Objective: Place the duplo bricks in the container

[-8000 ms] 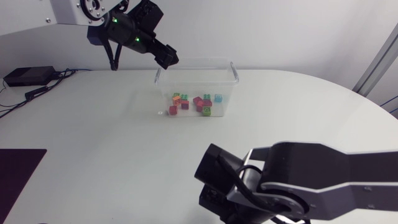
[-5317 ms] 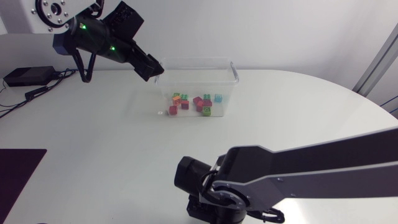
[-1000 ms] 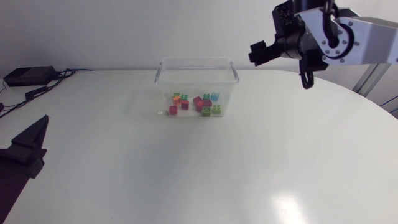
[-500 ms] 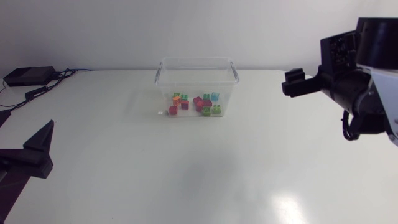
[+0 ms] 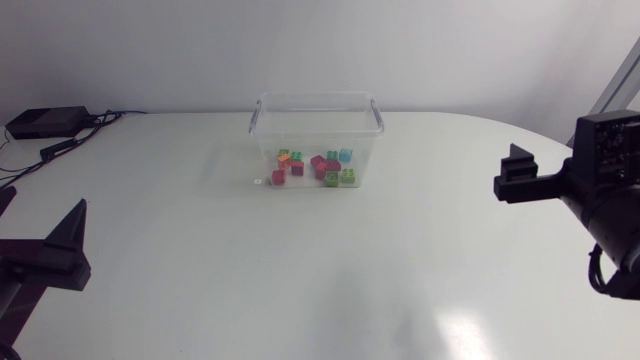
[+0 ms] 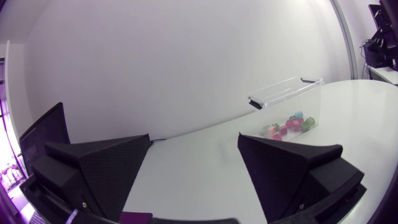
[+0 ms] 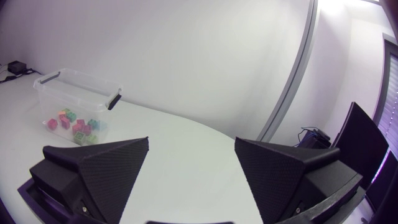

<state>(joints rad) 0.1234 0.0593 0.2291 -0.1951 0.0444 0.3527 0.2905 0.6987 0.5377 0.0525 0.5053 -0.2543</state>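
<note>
Clear container point(image 5: 316, 108) (one), upper centre: roughly ten duplo bricks point(image 5: 318, 166). Your left gripper point(image 6: 193, 140) and right gripper point(image 7: 191, 142), at opposite side edges, gape wide, empty; white table point(image 5: 300, 270) between.

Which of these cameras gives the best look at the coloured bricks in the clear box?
The head view: it looks down on the bricks in the clear container, so their separate colours can be told apart. Both wrist views see them from low at the side, through its wall, as a small overlapping cluster.
</note>
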